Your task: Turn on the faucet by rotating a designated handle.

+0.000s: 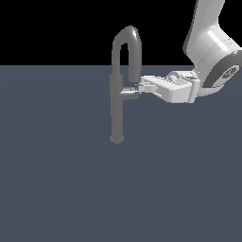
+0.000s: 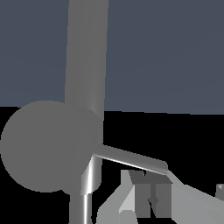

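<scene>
Beside handle (image 1: 128, 91), claw (image 1: 142, 87) horizontal

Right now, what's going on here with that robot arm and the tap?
A white robot arm reaches in from the exterior view's right toward a tall grey faucet standing on a dark flat surface. Its tool is at the tip of the short handle that sticks out sideways from the column, below the curved spout. Whether the tool is clamped on the handle or just touching it can't be told from these views.
</scene>
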You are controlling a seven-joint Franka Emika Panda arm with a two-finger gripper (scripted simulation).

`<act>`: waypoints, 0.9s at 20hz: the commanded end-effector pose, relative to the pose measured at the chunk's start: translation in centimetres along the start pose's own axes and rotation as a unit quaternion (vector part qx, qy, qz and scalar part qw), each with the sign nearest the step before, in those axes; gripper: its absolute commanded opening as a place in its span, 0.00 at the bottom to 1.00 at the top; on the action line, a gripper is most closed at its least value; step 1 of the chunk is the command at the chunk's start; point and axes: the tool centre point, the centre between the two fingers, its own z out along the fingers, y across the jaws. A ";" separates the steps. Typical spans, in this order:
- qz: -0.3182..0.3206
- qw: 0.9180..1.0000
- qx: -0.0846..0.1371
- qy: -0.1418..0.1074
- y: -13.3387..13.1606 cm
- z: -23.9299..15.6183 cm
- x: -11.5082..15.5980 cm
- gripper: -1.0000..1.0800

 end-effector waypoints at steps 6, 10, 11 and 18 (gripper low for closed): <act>0.003 1.000 0.000 -0.002 0.2 0.0 2.3 0.00; 0.010 1.000 0.001 -0.004 0.0 0.0 4.5 0.00; 0.012 1.000 0.002 -0.004 -0.1 0.0 5.1 0.00; -0.007 1.000 -0.005 -0.003 -1.2 0.0 3.8 0.00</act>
